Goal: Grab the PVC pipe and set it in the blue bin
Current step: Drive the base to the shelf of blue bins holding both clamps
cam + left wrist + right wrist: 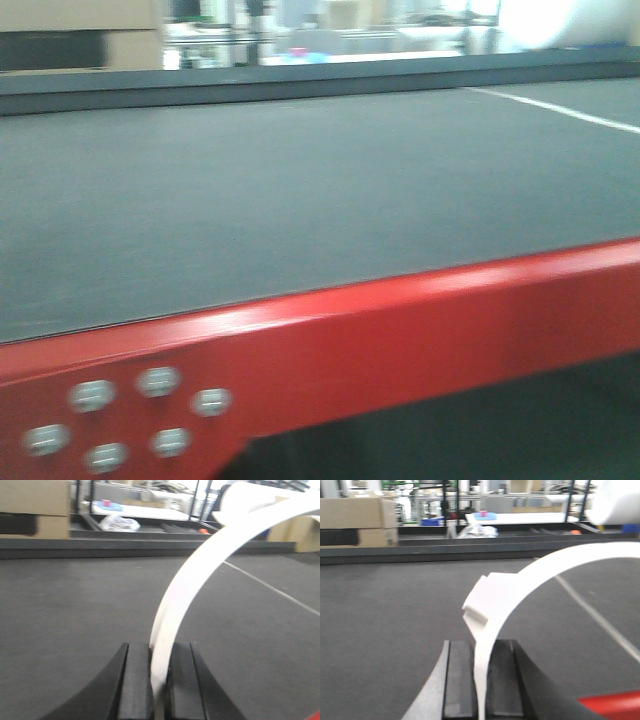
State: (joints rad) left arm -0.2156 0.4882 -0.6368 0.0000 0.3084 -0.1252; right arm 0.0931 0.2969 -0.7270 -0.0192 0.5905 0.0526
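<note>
Both the left gripper (159,679) and right gripper (482,680) pinch separate curved white pieces above the table (300,180).

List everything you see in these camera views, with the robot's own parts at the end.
mat: one, dark grey, covering the tabletop
line: one, white, across the mat's far right
beam: one, red, along the near edge
bolts: six, silver, at the beam's left end
cardboard box: at least one, tan, far left behind the mat
roll: one, white, top right, blurred
curved piece: one per wrist view, white, clamped
left end effector: black, shut on curved piece
right end effector: black, shut on curved piece
</note>
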